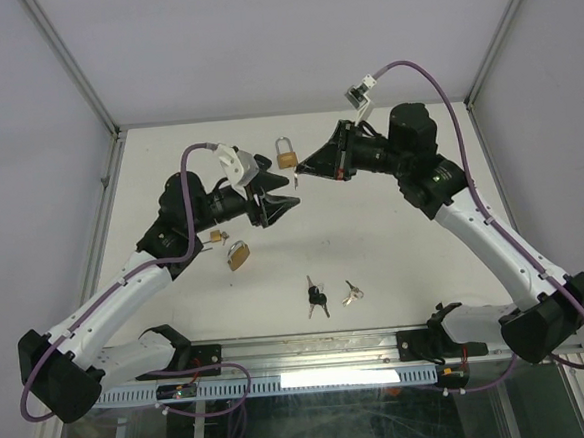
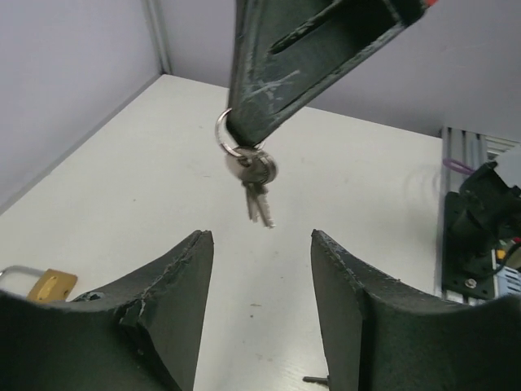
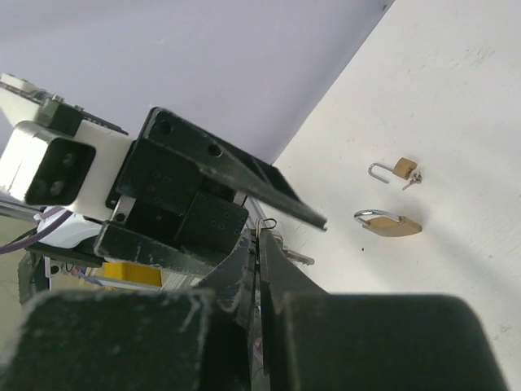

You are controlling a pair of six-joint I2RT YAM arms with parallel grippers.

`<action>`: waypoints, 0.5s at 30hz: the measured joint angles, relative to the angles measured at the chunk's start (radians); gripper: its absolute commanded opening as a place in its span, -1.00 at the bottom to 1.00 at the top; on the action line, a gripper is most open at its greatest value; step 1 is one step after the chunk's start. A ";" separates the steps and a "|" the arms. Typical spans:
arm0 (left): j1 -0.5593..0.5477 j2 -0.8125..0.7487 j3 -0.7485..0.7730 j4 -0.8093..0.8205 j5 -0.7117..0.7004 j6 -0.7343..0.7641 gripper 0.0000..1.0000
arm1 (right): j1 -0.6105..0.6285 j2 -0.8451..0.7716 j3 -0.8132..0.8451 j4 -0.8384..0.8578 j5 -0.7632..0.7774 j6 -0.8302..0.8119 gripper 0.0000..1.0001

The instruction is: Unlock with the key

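My right gripper (image 1: 302, 171) is shut on the ring of a small bunch of keys (image 2: 253, 173), which hangs in the air from its fingertips (image 2: 269, 98). The ring (image 3: 265, 223) pokes out just past the shut tips in the right wrist view. My left gripper (image 1: 277, 206) stands open right below and in front of the keys, its two fingers (image 2: 183, 285) apart with nothing between them. A brass padlock (image 1: 239, 254) lies on the table under the left arm, a smaller one (image 1: 216, 237) beside it. Another padlock (image 1: 286, 158) lies further back, between the two grippers.
Two more key bunches lie on the table near the front, a black-headed one (image 1: 316, 296) and a silver one (image 1: 352, 294). Both padlocks (image 3: 389, 223) (image 3: 398, 169) under the left arm show in the right wrist view. White walls close the table on three sides.
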 measured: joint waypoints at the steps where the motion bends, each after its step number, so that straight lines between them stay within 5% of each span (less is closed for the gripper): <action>1: 0.000 0.002 0.000 0.000 -0.022 0.002 0.14 | 0.000 -0.003 0.000 0.002 0.004 0.003 -1.00; 6: 0.000 0.020 0.000 0.000 -0.097 0.041 0.45 | 0.003 -0.013 -0.014 0.023 0.019 0.027 -1.00; 15: 0.000 0.059 0.017 0.023 -0.027 0.058 0.39 | 0.009 -0.013 -0.022 0.034 0.021 0.040 -1.00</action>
